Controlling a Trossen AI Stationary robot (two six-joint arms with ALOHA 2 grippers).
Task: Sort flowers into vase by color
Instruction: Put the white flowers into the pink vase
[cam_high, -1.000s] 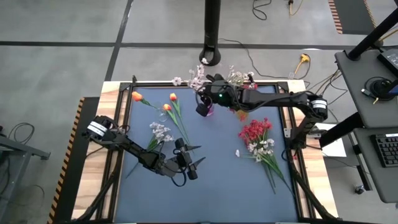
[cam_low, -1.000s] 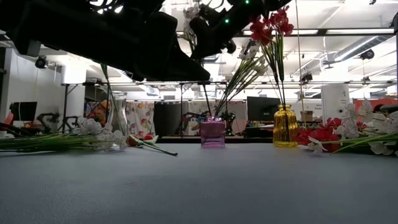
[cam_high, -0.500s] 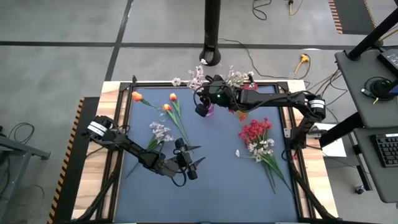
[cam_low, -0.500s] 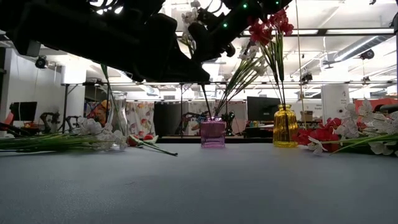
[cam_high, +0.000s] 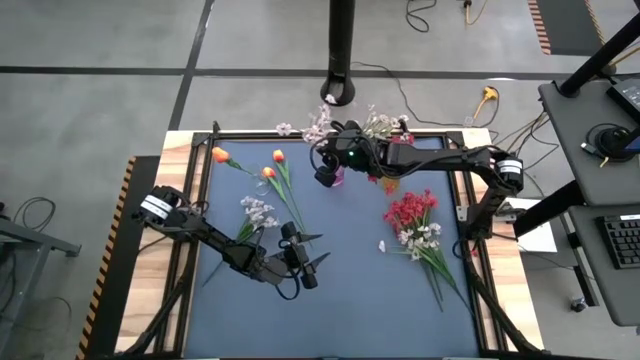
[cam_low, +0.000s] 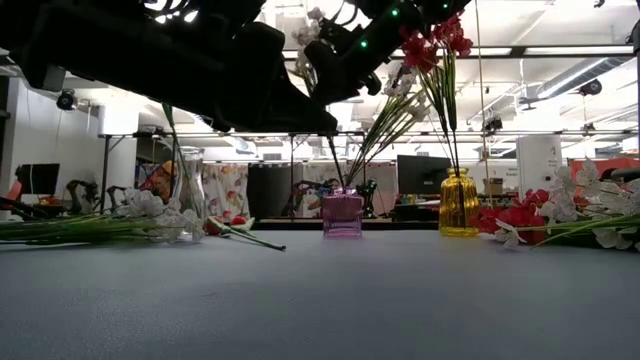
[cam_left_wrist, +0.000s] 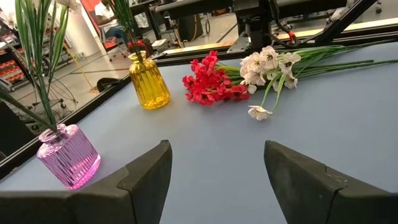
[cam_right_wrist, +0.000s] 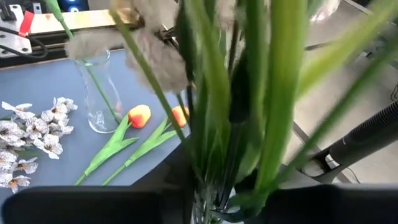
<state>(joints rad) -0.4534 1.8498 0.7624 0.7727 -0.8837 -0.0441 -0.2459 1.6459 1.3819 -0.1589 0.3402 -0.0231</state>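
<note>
A pink vase (cam_low: 342, 215) at the table's far side holds several green-stemmed pale sprays (cam_high: 318, 122). Right of it, a yellow vase (cam_low: 458, 203) holds red blossoms (cam_low: 435, 40). My right gripper (cam_high: 325, 174) is raised at the stems (cam_right_wrist: 214, 124) just above the pink vase's mouth; whether it touches them does not show. My left gripper (cam_left_wrist: 217, 180) stands open and empty low over the table's near middle (cam_high: 314, 251). On the table lie orange tulips (cam_high: 268, 172), a white spray (cam_high: 255, 210), and a pile of red (cam_high: 410, 210) and white (cam_high: 425, 238) flowers.
A clear glass vase (cam_right_wrist: 99, 93) stands at the far left near the tulips. The right arm (cam_high: 440, 160) stretches across the far edge above both coloured vases. A black post (cam_high: 342, 50) rises behind the table. Bare grey table surface (cam_high: 350, 300) lies toward the near edge.
</note>
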